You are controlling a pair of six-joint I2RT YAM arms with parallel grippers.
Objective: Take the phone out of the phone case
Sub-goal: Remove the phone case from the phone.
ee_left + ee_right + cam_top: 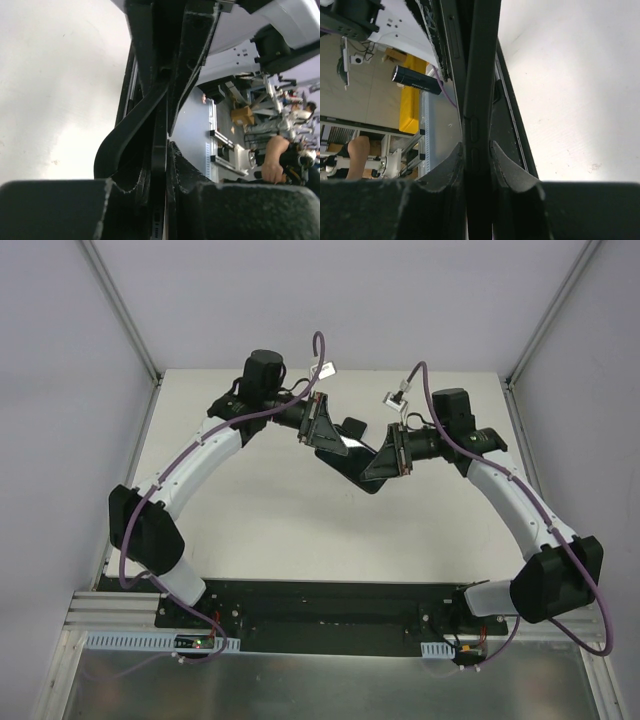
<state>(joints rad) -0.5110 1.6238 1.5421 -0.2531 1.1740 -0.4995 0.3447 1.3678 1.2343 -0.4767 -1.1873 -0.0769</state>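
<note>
The black phone case [358,462] with the phone in it hangs in the air over the table's far middle, held between both arms. My left gripper [330,440] is shut on the phone [159,210], whose thin dark edge with its port holes stands between the fingertips. One corner of the phone case [114,145] curls off to the left, away from the phone. From the other side, my right gripper [477,155] is shut on the phone case [479,90], its pads on the edge with the two side buttons.
Below the held phone lies the white table [290,530]. Metal frame posts [120,305] stand at the back corners. A black base plate [330,605] carries both arm mounts at the near edge.
</note>
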